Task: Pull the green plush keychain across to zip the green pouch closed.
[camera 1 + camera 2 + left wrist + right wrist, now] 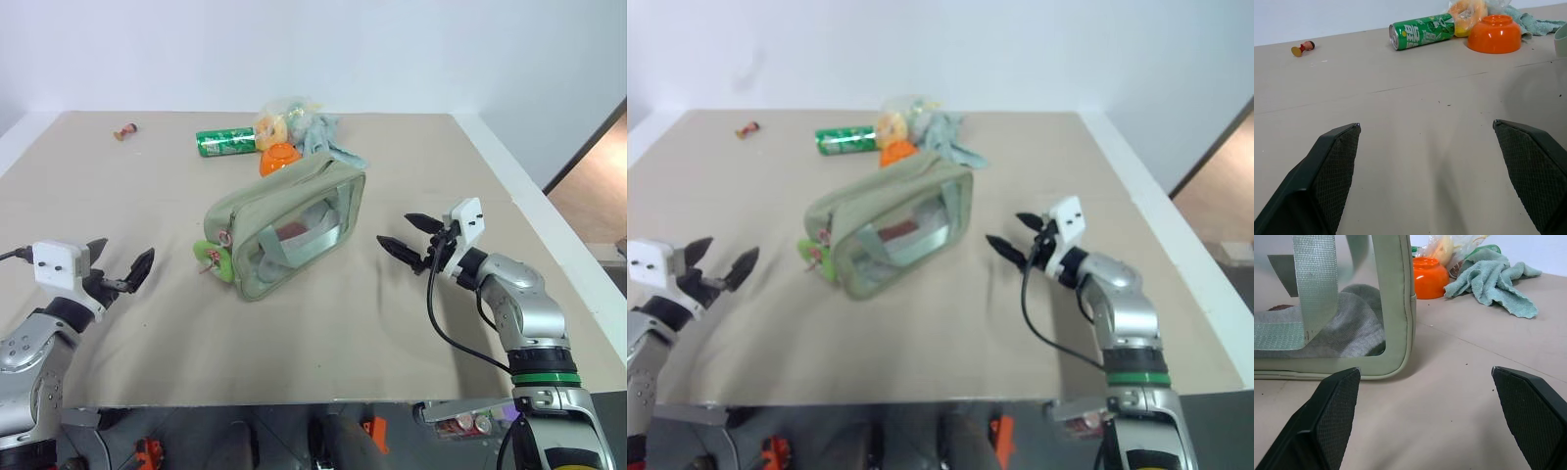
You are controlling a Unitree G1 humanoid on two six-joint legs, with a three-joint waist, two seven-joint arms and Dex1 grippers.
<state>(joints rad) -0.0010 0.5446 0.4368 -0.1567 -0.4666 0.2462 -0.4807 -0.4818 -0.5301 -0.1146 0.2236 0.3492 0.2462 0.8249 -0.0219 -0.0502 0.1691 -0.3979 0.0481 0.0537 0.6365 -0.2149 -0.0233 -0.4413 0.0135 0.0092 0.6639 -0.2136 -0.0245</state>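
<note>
With both end effectors spread wide and empty, the left end effector (120, 262) should probably be closed on the keychain (214, 258) at the pouch's (284, 231) left end while the right end effector (410, 236) steadies it on the bench (147, 323).

Even, bright, diffuse light falls from overhead on the beige bench (147, 323), with no hard glare. Shadows are soft: a faint one lies under the green pouch (289, 230) toward 5 o'clock. The pouch's clear window (294, 240) carries a pale sheen. In the right wrist view the near pouch wall is sharp, the weave of its strap clear.
</note>
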